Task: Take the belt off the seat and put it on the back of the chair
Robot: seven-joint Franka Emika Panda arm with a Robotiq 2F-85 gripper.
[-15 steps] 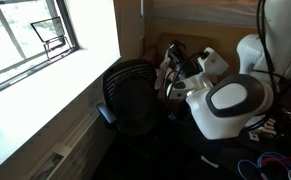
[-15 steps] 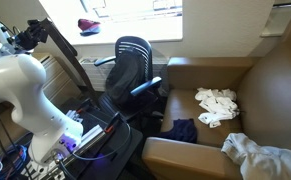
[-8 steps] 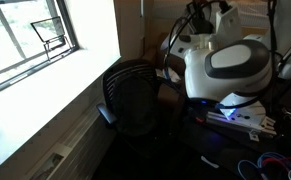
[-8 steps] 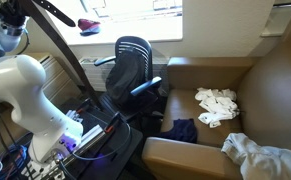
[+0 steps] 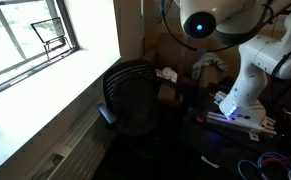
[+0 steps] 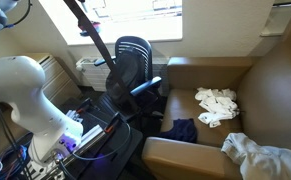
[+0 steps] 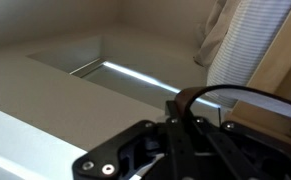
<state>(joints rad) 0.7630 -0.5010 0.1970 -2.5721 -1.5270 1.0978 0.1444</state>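
Starting at the left in an exterior view, the bright window [image 5: 35, 35] throws daylight across its pale sill [image 5: 45, 85]. Centre: the black mesh chair [image 5: 135, 95] stands close under that sill, its seat lost in shadow. To the right, the white arm [image 5: 250, 70] rears up above a tangle of cables [image 5: 270, 165].

In an exterior view from the opposite side, a long dark strap, the belt [image 6: 89, 27] by the look of it, slants from the top edge down to the chair's back. Whether it touches, I cannot tell. Further right, a brown sofa [image 6: 275, 90] carries white cloths [image 6: 217, 105].

In the wrist view, the gripper [image 7: 180, 130] is a dark mass below a beige recessed surface, with a curtain [image 7: 255, 40] on the right. Its jaws are nearly closed, most likely on the belt.
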